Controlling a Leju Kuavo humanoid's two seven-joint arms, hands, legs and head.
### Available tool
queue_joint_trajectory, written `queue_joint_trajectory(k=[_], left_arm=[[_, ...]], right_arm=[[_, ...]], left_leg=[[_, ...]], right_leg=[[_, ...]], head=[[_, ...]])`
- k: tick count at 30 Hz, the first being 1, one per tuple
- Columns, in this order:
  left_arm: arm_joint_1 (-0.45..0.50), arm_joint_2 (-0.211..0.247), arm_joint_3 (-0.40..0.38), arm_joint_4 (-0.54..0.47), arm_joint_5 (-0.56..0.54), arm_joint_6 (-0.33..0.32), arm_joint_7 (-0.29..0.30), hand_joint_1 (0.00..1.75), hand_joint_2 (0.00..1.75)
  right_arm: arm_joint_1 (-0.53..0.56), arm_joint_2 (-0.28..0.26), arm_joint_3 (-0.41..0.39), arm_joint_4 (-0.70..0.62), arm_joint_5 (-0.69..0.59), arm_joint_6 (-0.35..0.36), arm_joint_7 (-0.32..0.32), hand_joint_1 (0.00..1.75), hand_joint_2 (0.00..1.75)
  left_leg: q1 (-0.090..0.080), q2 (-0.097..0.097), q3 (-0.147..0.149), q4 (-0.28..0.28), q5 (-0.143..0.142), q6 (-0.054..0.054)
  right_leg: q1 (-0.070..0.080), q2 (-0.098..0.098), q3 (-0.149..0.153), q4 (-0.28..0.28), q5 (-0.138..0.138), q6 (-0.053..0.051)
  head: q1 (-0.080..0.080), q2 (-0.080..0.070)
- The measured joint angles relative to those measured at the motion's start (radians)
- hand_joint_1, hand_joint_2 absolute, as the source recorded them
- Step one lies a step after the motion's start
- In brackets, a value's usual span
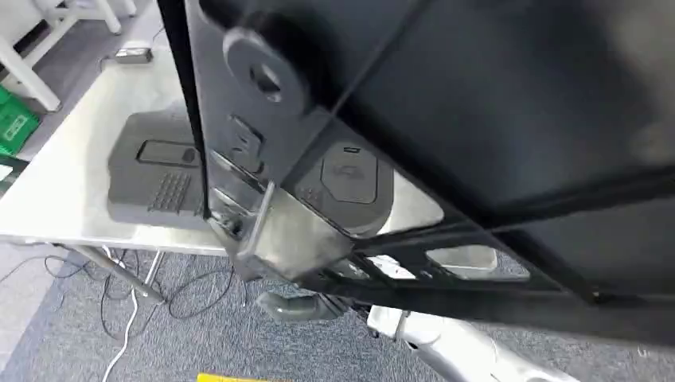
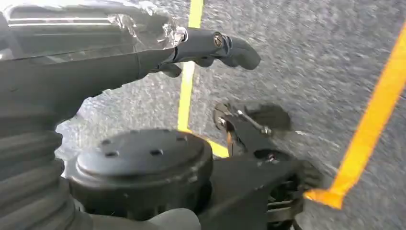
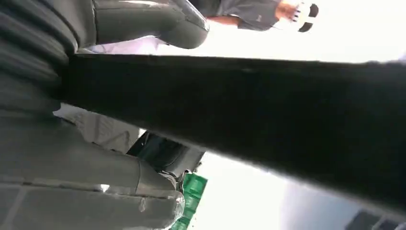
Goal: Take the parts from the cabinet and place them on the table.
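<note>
Filling most of the head view, a large black panel part (image 1: 477, 103) is held tilted above the near edge of the steel table (image 1: 64, 183). It is flat, matt and dark, with raised ribs, a round boss with a hole near its upper left, and cut-out windows along its lower edge; a bright metal bracket (image 1: 278, 231) sits at its lower left corner. In the right wrist view the right hand (image 3: 119, 96) grips the panel's edge, thick grey thumb on one face and fingers (image 3: 95, 167) on the other. Two grey moulded parts already lie on the table: one with a ribbed grille and a rectangular recess on the left (image 1: 155, 179), another partly hidden behind the panel (image 1: 350, 187). The left hand (image 2: 206, 48) hangs over grey carpet (image 2: 311, 57) marked with yellow tape (image 2: 368, 129), fingers held open with nothing in them. Cables (image 1: 119, 294) trail on the floor under the table. A green crate (image 1: 14, 123) stands at the far left.
</note>
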State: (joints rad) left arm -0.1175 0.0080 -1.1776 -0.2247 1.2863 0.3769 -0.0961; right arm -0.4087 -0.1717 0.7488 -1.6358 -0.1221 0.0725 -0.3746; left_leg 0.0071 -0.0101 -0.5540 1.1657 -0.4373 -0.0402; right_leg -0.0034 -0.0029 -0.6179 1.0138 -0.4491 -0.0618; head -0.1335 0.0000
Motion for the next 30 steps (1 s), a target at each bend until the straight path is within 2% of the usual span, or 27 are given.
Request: queue_joint_trajectory(k=[1, 2, 3, 4, 5, 6, 7, 8, 9, 10, 11, 12, 13, 14, 15, 17, 22, 23, 25, 27, 28, 30], left_arm=[[0.0, 0.0, 0.0, 0.0, 0.0, 0.0, 0.0, 0.0, 1.75], [0.0, 0.0, 0.0, 0.0, -0.002, 0.0, 0.0, 0.0, 1.75], [0.001, 0.0, 0.0, 0.0, -0.002, 0.0, 0.0, 0.0, 1.75], [0.004, 0.0, 0.0, 0.0, -0.002, 0.0, 0.001, 0.0, 1.75], [0.003, 0.001, 0.0, 0.0, -0.003, 0.0, 0.001, 0.0, 1.75], [0.001, 0.002, 0.0, 0.0, -0.003, 0.0, 0.001, 0.0, 1.75], [0.002, 0.003, 0.0, 0.0, -0.004, 0.0, 0.002, 0.0, 1.75], [0.006, 0.003, 0.0, 0.0, -0.007, 0.0, 0.002, 0.0, 1.75], [0.006, 0.003, 0.0, 0.0, -0.008, 0.0, 0.003, 0.0, 1.75], [0.004, 0.003, 0.0, 0.0, -0.01, 0.0, 0.003, 0.0, 1.75], [0.006, 0.003, 0.0, 0.0, -0.01, 0.0, 0.002, 0.0, 1.75], [0.006, 0.003, 0.0, 0.0, -0.011, 0.0, 0.0, 0.0, 1.75], [0.003, 0.003, 0.0, 0.0, -0.011, 0.001, -0.001, 0.0, 1.75], [0.004, 0.003, 0.0, 0.0, -0.012, 0.003, -0.002, 0.0, 1.75], [0.003, 0.003, 0.0, 0.0, -0.012, 0.003, -0.003, 0.0, 1.75], [0.001, 0.003, 0.0, 0.0, -0.012, 0.003, -0.003, 0.0, 1.75], [0.001, 0.003, 0.0, 0.0, -0.012, 0.003, -0.003, 0.0, 1.75], [0.001, 0.003, 0.0, 0.0, -0.012, 0.003, -0.003, 0.0, 1.75], [0.001, 0.003, 0.0, 0.0, -0.012, 0.003, -0.003, 0.0, 1.75], [0.001, 0.003, 0.0, 0.0, -0.012, 0.003, -0.003, 0.0, 1.75], [0.001, 0.003, 0.0, 0.0, -0.012, 0.003, -0.003, 0.0, 1.75], [0.001, 0.003, 0.0, 0.0, -0.014, 0.009, -0.003, 0.0, 1.75]], right_arm=[[0.0, 0.001, 0.0, 0.001, 0.0, 0.0, 0.0, 1.75, 1.75], [0.001, 0.0, 0.0, 0.003, 0.0, 0.0, 0.0, 1.75, 1.75], [0.002, 0.001, 0.0, 0.003, 0.0, -0.001, 0.0, 1.75, 1.75], [0.005, 0.0, 0.0, 0.003, 0.0, -0.002, 0.0, 1.75, 1.75], [0.007, 0.001, 0.0, 0.004, 0.0, -0.002, 0.0, 1.75, 1.75], [0.008, 0.001, 0.0, 0.004, 0.0, -0.002, 0.0, 1.75, 1.75], [0.008, 0.001, 0.0, 0.004, 0.0, -0.003, -0.001, 1.75, 1.75], [0.008, 0.001, 0.0, 0.004, 0.0, -0.003, -0.001, 1.75, 1.75], [0.01, 0.002, 0.0, 0.005, 0.001, -0.004, -0.001, 1.75, 1.75], [0.01, 0.002, 0.0, 0.005, 0.001, -0.005, -0.002, 1.75, 1.75], [0.01, 0.002, 0.0, 0.005, 0.001, -0.006, -0.003, 1.75, 1.75], [0.01, 0.002, 0.0, 0.007, 0.001, -0.008, -0.004, 1.75, 1.75], [0.011, 0.002, -0.001, 0.007, 0.001, -0.01, -0.005, 1.75, 1.75], [0.011, 0.002, -0.001, 0.007, 0.002, -0.01, -0.006, 1.75, 1.75], [0.01, 0.002, -0.001, 0.008, 0.001, -0.011, -0.007, 1.75, 1.75], [0.01, 0.002, -0.001, 0.009, 0.002, -0.012, -0.008, 1.75, 1.75], [0.01, 0.002, -0.001, 0.009, 0.002, -0.012, -0.008, 1.75, 1.75], [0.01, 0.002, -0.001, 0.009, 0.002, -0.012, -0.008, 1.75, 1.75], [0.01, 0.002, -0.001, 0.009, 0.002, -0.012, -0.008, 1.75, 1.75], [0.01, 0.002, -0.001, 0.01, 0.002, -0.012, -0.008, 1.75, 1.75], [0.01, 0.002, -0.001, 0.01, 0.002, -0.012, -0.008, 1.75, 1.75], [0.01, 0.002, -0.001, 0.01, 0.002, -0.013, -0.01, 1.75, 1.75]], left_leg=[[0.006, 0.0, -0.044, 0.06, -0.027, -0.006], [0.011, 0.0, -0.089, 0.111, -0.061, -0.015], [0.017, 0.001, -0.119, 0.133, -0.081, -0.024], [0.021, 0.001, -0.13, 0.118, -0.069, -0.03], [0.025, 0.001, -0.123, 0.072, -0.033, -0.033], [0.029, 0.002, -0.106, 0.004, 0.025, -0.038], [0.034, 0.004, -0.082, -0.079, 0.097, -0.042], [0.038, 0.007, -0.081, -0.125, 0.125, -0.048], [0.029, 0.009, -0.083, -0.13, 0.08, -0.033], [0.026, 0.007, -0.081, -0.124, 0.101, -0.021], [0.023, 0.005, -0.077, -0.118, 0.11, -0.01], [0.022, 0.003, -0.078, -0.119, 0.107, -0.003], [0.028, 0.003, -0.073, -0.127, 0.112, 0.006], [0.022, -0.001, -0.072, -0.125, 0.114, 0.003], [0.022, -0.002, -0.072, -0.125, 0.112, 0.002], [0.021, -0.005, -0.072, -0.126, 0.11, 0.006], [0.018, -0.006, -0.072, -0.126, 0.104, 0.014], [0.017, -0.005, -0.072, -0.126, 0.103, 0.015], [0.015, -0.004, -0.072, -0.126, 0.103, 0.016], [0.014, -0.003, -0.072, -0.126, 0.103, 0.016], [0.014, -0.003, -0.072, -0.126, 0.103, 0.016], [0.014, -0.003, -0.071, -0.126, 0.105, 0.015]], right_leg=[[0.0, 0.0, 0.005, 0.0, -0.006, -0.003], [-0.001, 0.0, 0.011, 0.0, -0.013, -0.001], [-0.003, 0.001, 0.018, 0.0, -0.021, 0.001], [-0.007, 0.004, 0.027, 0.002, -0.028, 0.006], [-0.011, 0.005, 0.037, 0.003, -0.037, 0.01], [-0.017, 0.005, 0.048, 0.006, -0.047, 0.017], [-0.021, 0.005, 0.057, 0.011, -0.058, 0.024], [-0.021, 0.005, 0.062, 0.016, -0.065, 0.033], [-0.019, 0.008, 0.059, 0.02, -0.07, 0.04], [-0.018, 0.007, 0.057, 0.018, -0.074, 0.049], [-0.018, 0.006, 0.06, 0.017, -0.077, 0.056], [-0.02, 0.005, 0.063, 0.014, -0.079, 0.061], [-0.024, 0.006, 0.063, 0.017, -0.088, 0.067], [-0.022, 0.006, 0.065, 0.021, -0.075, 0.06], [-0.023, 0.006, 0.062, 0.019, -0.07, 0.043], [-0.021, 0.006, 0.063, 0.014, -0.065, 0.043], [-0.022, 0.006, 0.074, -0.004, -0.071, 0.039], [-0.023, 0.005, 0.078, -0.011, -0.077, 0.041], [-0.026, 0.005, 0.079, -0.013, -0.076, 0.058], [-0.028, 0.005, 0.079, -0.014, -0.075, 0.071], [-0.028, 0.005, 0.079, -0.014, -0.075, 0.075], [-0.027, 0.005, 0.079, -0.014, -0.074, 0.076]], head=[[-0.002, 0.0], [-0.002, 0.0], [-0.001, 0.0], [-0.002, 0.0], [-0.001, 0.0], [-0.002, 0.0], [-0.002, 0.0], [-0.006, 0.0], [-0.01, 0.0], [-0.001, 0.0], [0.003, 0.0], [0.004, 0.0], [0.007, 0.0], [0.015, 0.0], [0.014, 0.0], [0.024, 0.0], [0.027, 0.0], [0.028, 0.0], [0.028, 0.0], [0.028, 0.0], [0.028, 0.0], [0.027, 0.0]])
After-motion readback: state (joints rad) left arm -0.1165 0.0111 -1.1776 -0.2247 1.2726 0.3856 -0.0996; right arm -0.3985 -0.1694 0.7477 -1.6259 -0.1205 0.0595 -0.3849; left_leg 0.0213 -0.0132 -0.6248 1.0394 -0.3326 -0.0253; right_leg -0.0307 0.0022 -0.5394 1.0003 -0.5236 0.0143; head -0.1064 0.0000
